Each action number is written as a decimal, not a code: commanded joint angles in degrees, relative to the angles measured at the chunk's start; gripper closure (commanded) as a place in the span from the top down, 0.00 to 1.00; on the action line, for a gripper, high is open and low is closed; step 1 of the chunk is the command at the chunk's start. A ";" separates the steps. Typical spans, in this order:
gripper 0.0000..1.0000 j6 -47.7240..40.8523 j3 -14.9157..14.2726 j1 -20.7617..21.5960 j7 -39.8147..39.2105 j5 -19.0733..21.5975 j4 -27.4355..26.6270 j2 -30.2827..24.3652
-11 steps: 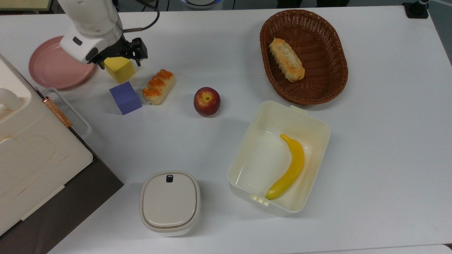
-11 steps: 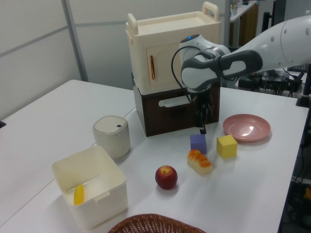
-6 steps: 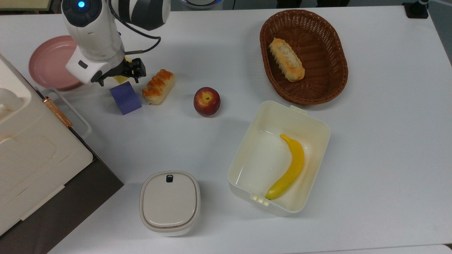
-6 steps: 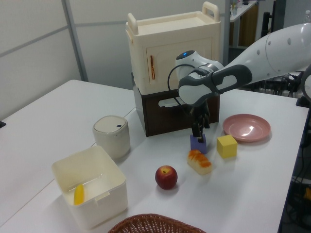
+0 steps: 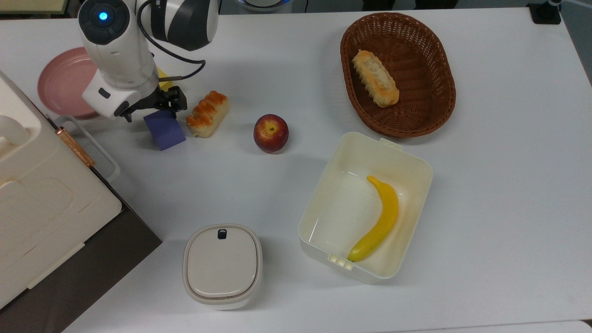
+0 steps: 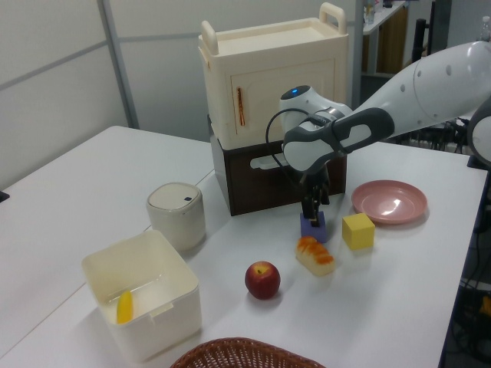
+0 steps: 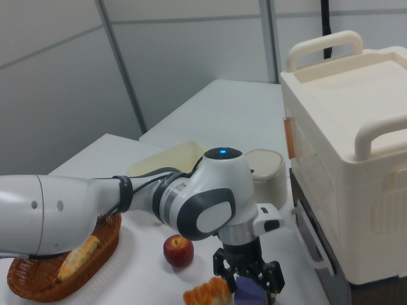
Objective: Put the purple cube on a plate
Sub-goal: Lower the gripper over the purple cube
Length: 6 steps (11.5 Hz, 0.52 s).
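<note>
White tabletop [image 5: 499, 185] spans the top view; wide bare area at 3–5 o'clock, also bare strip at 6 o'clock.

Left to right, top view:
- Cream cabinet [image 5: 41, 194] on dark base fills the 8 o'clock corner, edge close to the work zone.
- Plate [image 5: 60, 83], pink, at 10 o'clock, partly under the arm.
- Gripper [image 5: 150, 105] directly over the purple cube [image 5: 165, 129]; cube sits on the table, approx. at 4 o'clock of the plate, apart from it. Right view: fingers spread, one each side of cube top [image 7: 249, 291]; contact cannot be told.
- Yellow cube [image 6: 358, 231] just beyond gripper, near plate.
- Bread roll [image 5: 207, 113] just beside purple cube, 3 o'clock side; tight clearance.
- Lidded canister [image 5: 222, 266] at 6–7 o'clock.
- Apple [image 5: 271, 133] near centre.
- Open bin [image 5: 407, 152] w/ banana [image 5: 377, 219].
- Wicker basket [image 5: 439, 83] w/ pastry [image 5: 375, 77] at 1 o'clock.
</note>
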 commanded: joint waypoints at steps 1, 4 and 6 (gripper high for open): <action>1.00 1.68 0.01 -0.01 -0.31 -0.07 -0.21 1.37; 1.00 -0.94 0.01 -0.62 -5.19 -0.07 1.45 0.67; 1.00 -3.84 0.01 -1.15 -10.49 0.37 2.16 0.40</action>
